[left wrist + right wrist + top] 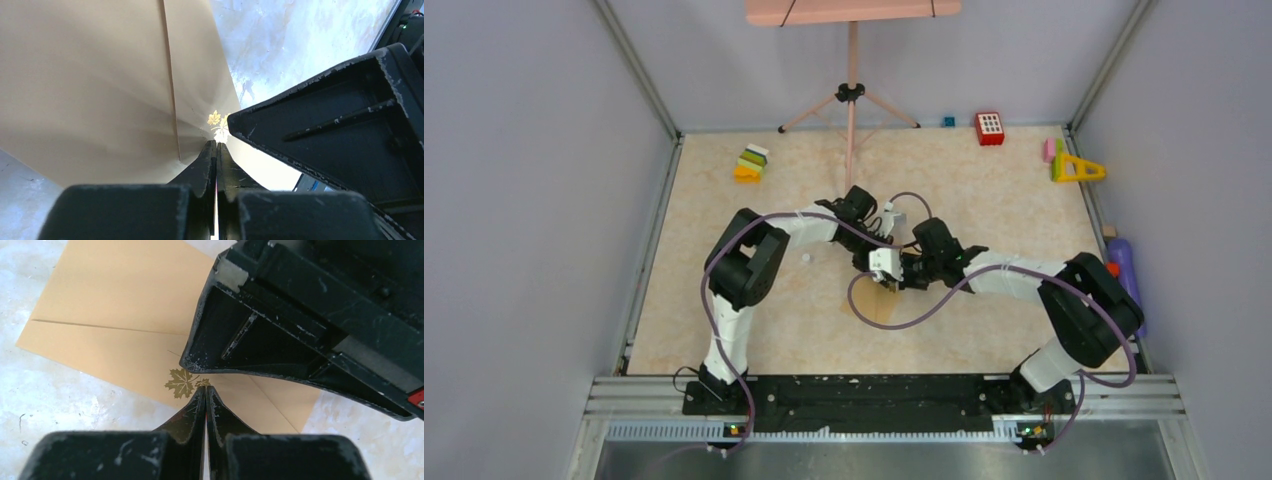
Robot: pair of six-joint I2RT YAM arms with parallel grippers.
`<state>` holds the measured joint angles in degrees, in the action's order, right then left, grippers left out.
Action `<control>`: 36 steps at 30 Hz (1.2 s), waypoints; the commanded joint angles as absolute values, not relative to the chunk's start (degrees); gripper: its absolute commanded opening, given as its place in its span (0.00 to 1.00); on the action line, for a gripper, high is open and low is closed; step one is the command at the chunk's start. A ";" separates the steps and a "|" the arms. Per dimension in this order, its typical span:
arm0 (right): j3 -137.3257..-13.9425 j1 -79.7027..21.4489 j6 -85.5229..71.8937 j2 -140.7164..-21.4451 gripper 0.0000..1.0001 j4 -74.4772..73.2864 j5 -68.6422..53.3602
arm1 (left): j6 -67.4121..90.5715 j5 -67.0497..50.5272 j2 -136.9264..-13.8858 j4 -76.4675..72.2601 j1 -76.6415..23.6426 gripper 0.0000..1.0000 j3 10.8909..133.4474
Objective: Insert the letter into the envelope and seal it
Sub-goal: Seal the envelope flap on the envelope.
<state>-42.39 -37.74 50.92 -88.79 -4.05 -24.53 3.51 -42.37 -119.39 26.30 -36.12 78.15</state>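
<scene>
While your left gripper and right gripper, both pinched closed, rested at the leaf mark on the envelope, you needed firm downward pressure without dragging.

Envelope: brown, flat on the marbled bench.
Right hand: fingers pressed together, tips at the maple-leaf mark.

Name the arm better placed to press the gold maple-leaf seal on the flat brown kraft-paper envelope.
Probably right: the shut right gripper reaches the gold maple-leaf seal on the brown kraft-paper envelope; the shut left gripper sits just short.
</scene>
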 commanded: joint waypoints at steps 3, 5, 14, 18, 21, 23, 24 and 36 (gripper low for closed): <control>-41.25 -38.83 50.81 -86.31 0.00 1.88 -24.66 | 3.17 -33.92 -123.09 29.67 -36.54 0.00 80.98; -40.83 -38.93 51.34 -86.31 0.00 3.02 -23.85 | 3.22 -33.29 -123.15 29.71 -36.61 0.00 80.92; -39.43 -40.85 56.18 -90.04 0.00 8.47 -17.75 | 1.00 -35.96 -122.56 29.93 -36.57 0.00 80.33; -39.42 -42.11 58.98 -92.09 0.00 9.18 -14.84 | 0.53 -36.24 -123.21 31.22 -36.63 0.00 80.75; -39.63 -42.81 60.76 -93.53 0.00 8.98 -12.62 | -0.97 -36.22 -123.33 31.63 -36.52 0.00 80.78; -39.37 -43.20 62.48 -94.37 0.00 9.02 -11.09 | -1.26 -36.51 -123.07 31.69 -36.50 0.00 80.62; -39.23 -43.39 62.93 -94.72 0.00 9.31 -10.25 | -1.42 -36.89 -122.86 31.65 -36.54 0.00 80.48; -38.67 -43.95 64.92 -96.49 0.00 9.25 -7.07 | -4.59 -38.74 -122.12 34.02 -36.31 0.00 80.59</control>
